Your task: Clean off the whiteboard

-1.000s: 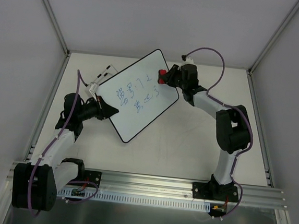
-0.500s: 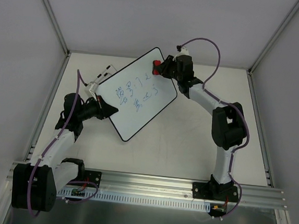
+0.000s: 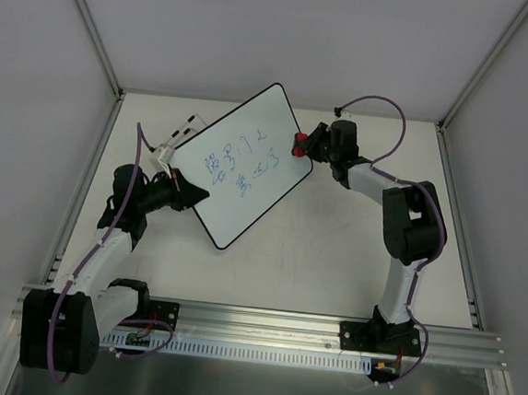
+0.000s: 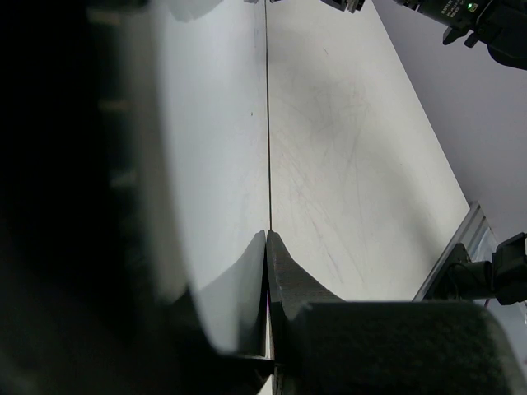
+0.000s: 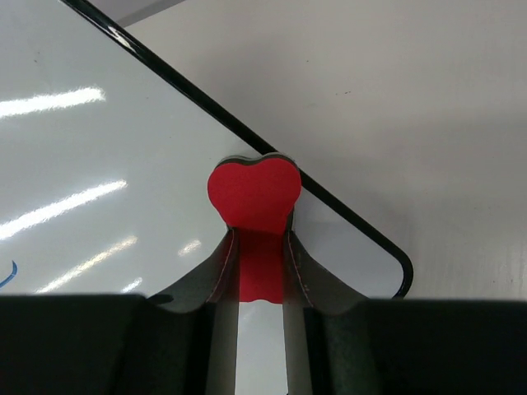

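Observation:
The whiteboard (image 3: 248,173) lies tilted on the table, white with a black rim and blue scribbles (image 3: 237,166) near its middle. My left gripper (image 3: 193,194) is shut on the board's left edge; in the left wrist view its fingers (image 4: 284,271) pinch the thin rim (image 4: 268,123) seen edge-on. My right gripper (image 3: 304,146) is shut on a small red eraser (image 3: 299,144) at the board's right corner. In the right wrist view the red eraser (image 5: 253,193) sits on the board's black rim (image 5: 338,212), near the rounded corner.
A white marker-like bar with black bands (image 3: 179,137) lies at the board's upper left edge. Grey walls enclose the white table (image 3: 333,250). An aluminium rail (image 3: 262,327) runs along the near edge by the arm bases.
My right gripper swept the eraser up along the board's top-right edge, then back down and right to the right corner. The left gripper and board stayed put. The scribbles remain.

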`<state>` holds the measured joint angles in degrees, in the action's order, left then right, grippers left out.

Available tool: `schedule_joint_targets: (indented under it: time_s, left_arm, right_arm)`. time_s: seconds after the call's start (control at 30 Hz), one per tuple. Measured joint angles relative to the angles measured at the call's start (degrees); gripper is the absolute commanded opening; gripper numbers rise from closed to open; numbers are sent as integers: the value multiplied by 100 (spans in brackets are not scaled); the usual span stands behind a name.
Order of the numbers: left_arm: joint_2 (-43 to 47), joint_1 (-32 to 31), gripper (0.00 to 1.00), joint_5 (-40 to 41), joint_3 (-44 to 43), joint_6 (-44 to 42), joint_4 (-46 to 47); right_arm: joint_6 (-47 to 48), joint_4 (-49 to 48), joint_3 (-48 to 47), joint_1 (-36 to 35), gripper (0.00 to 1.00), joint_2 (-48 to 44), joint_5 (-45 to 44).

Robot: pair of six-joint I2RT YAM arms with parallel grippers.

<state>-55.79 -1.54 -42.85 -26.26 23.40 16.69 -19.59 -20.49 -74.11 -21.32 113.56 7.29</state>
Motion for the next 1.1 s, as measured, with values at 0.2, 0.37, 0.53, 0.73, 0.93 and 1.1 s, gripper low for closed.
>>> schedule_joint_targets:
  time_s: [0.2, 0.37, 0.53, 0.73, 0.93, 1.1]
  left_arm:
    - [9, -2, 0, 0, 0, -35, 2]
    - [11, -2, 0, 35, 0, -50, 13]
    - [11, -4, 0, 114, 0, -52, 20]
    - [11, -92, 0, 146, -2, -116, 57]
    - [11, -151, 0, 144, -2, -160, 50]
    - [11, -151, 0, 149, -2, -127, 35]
  right_arm:
    - [39, 20, 7, -11, 0, -15, 0]
    - [76, 160, -177, -166, 0, -20, 4]
    - [101, 306, -691, -562, 1, -20, 105]
    - [105, 321, -1475, -1010, 1, -20, 319]
    - [105, 264, -1823, -1305, 2, -20, 363]
    - [101, 4, -1399, -1320, 1, -136, 153]
